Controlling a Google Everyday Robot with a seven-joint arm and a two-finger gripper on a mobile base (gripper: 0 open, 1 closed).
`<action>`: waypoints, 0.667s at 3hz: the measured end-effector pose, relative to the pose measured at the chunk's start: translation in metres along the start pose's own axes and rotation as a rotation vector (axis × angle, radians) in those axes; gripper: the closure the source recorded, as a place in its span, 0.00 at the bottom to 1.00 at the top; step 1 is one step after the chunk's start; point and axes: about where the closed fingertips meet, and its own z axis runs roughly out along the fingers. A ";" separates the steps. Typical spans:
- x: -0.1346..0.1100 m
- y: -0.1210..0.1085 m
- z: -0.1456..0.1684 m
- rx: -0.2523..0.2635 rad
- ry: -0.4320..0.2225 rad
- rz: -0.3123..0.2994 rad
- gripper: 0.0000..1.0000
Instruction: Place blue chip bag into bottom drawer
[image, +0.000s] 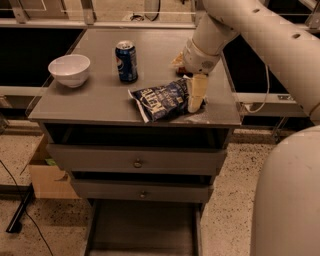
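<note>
At the far left, on the floor, a cardboard box (47, 174) sits against the side of the drawer unit. Above it on the counter (100, 102), a white bowl (69, 69) stands near the left edge. Right of the bowl and well apart from it, a blue soda can (126, 61) stands upright. Nearer and to the right of the can lies the blue chip bag (160, 100), flat by the counter's near edge with its white lettering up, apart from the can.

The tool (195, 99) points down at the bag's right end, at or on the foil; it is open. Just behind the wrist, a small yellowish and red thing (177, 61) is mostly hidden by the arm (250, 30), which reaches in from the upper right.

Under the counter, two knobbed drawer fronts (137, 161) are pushed in. Below them the bottom drawer (145, 227) is pulled out toward the near side. A cable (260, 95) hangs at the counter's right, and the robot's pale body (290, 200) fills the near right corner.
</note>
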 end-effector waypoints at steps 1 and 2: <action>0.010 0.034 0.011 -0.036 -0.002 0.056 0.00; 0.010 0.034 0.011 -0.036 -0.002 0.056 0.00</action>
